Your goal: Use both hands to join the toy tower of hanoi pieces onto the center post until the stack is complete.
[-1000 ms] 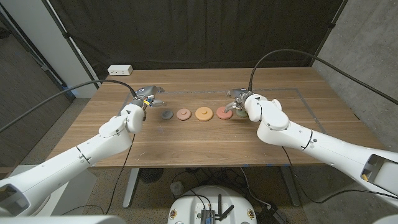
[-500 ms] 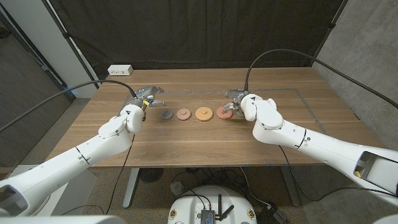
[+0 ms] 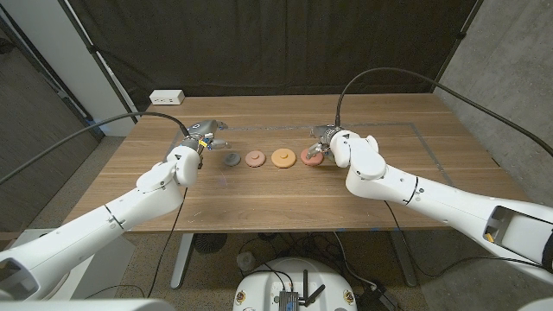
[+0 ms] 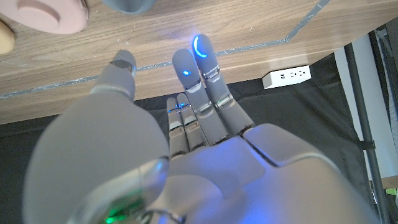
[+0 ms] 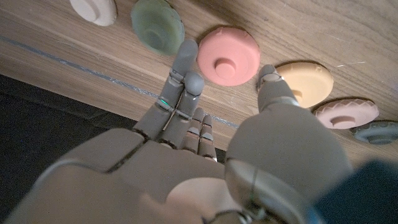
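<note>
- Discs lie in a row across the desk's middle: grey disc [image 3: 231, 159], pink disc [image 3: 255, 158], orange disc [image 3: 282, 157], coral disc [image 3: 311, 157].
- Right hand [image 3: 331, 142], fingers spread and released, brackets the coral disc [image 5: 228, 55], apparently to grasp it.
- Left hand [image 3: 202, 136], released, waits beside the grey disc.

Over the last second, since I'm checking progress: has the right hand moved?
Yes. The right hand has shifted toward the robot's left, closing on the pink disc, which has stayed put.

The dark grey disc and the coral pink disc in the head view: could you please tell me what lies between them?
Between the dark grey disc and the coral pink disc, the head view shows two more discs in the row: a dusty pink disc, then an orange disc.
</note>
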Available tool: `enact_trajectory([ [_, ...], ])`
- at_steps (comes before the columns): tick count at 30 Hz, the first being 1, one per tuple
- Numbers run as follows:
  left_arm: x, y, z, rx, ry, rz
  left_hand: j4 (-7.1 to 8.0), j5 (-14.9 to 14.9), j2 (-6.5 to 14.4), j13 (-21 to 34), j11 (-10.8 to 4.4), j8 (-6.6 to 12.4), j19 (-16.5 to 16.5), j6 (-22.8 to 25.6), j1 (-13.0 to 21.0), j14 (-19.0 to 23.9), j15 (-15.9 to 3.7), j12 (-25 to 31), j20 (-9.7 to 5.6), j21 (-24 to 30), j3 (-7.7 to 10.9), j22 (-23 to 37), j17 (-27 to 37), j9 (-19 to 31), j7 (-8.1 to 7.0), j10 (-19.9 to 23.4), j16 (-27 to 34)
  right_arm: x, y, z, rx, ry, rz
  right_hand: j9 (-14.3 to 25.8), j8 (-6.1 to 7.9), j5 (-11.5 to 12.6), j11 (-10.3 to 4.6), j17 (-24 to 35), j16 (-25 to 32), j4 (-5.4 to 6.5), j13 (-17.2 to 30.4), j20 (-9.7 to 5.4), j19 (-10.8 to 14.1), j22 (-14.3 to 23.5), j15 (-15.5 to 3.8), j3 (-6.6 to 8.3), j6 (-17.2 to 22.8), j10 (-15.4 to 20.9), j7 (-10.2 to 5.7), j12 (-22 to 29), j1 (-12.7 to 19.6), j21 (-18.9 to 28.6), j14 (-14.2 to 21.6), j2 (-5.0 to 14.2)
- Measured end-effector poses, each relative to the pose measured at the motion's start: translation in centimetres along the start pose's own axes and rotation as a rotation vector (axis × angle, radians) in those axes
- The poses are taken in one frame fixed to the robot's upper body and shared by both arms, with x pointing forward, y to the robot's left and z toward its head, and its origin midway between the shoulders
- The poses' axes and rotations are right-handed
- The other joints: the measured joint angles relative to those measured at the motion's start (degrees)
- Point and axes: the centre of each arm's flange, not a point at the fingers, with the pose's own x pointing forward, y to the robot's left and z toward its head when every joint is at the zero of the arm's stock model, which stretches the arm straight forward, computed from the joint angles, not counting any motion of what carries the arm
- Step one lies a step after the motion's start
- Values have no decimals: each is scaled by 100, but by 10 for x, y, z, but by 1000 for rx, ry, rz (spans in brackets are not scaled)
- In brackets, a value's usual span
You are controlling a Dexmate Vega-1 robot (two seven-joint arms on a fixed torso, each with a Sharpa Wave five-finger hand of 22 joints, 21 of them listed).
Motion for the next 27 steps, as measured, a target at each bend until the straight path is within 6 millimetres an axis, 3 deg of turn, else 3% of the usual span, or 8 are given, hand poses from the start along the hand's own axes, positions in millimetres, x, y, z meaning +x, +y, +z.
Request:
enact_trajectory([
  [27,1,-1,-2,-9,-3,-3,-15,-1,38,-1,0,0,-51,0,38,-31,32,0,11,79,-15,-80,-26,-1,0,0,32,14,5,4,-24,32,48,-27,0,0,0,-79,80,-22,-14,29,-112,-211,0,-117,-29,0,11,0,68,350,1,68],
])
